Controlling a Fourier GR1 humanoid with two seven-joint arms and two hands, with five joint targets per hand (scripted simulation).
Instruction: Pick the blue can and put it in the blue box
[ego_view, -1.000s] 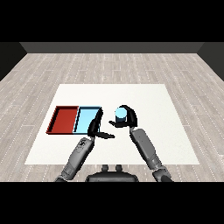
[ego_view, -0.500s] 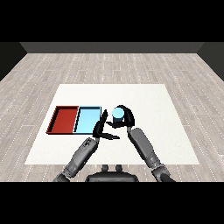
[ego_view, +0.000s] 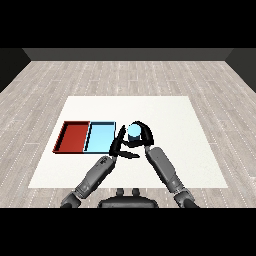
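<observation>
The small light-blue cylindrical can (ego_view: 134, 131) is grasped by the black right hand (ego_view: 142, 135), whose fingers arch over and curl round it from the far side and the right; only the can's pale round top shows clearly between them; whether it rests on the surface or is lifted off it cannot be told from this view. The can sits just to the right of the shallow light blue rectangular tray (ego_view: 101, 137), outside its rim; the tray's dark edge lies between the two. The shallow red rectangular tray (ego_view: 73, 136) lies directly left of the blue one, their long sides touching; both rest on the flat white square tabletop (ego_view: 175, 120), towards its left half, and the tabletop stands on a grey wood-plank floor (ego_view: 128, 75).

The black left hand (ego_view: 119, 145) is released, its fingers straight and spread; they point up and forward beside the blue tray's right edge, just left of the can; its thumb reaches rightwards beneath the right hand; whether it touches the can or the other hand cannot be made out. The grey left forearm (ego_view: 95, 175) comes in from the lower left, the grey right forearm (ego_view: 165, 170) from the lower right; the two hands meet near the tabletop's middle.
</observation>
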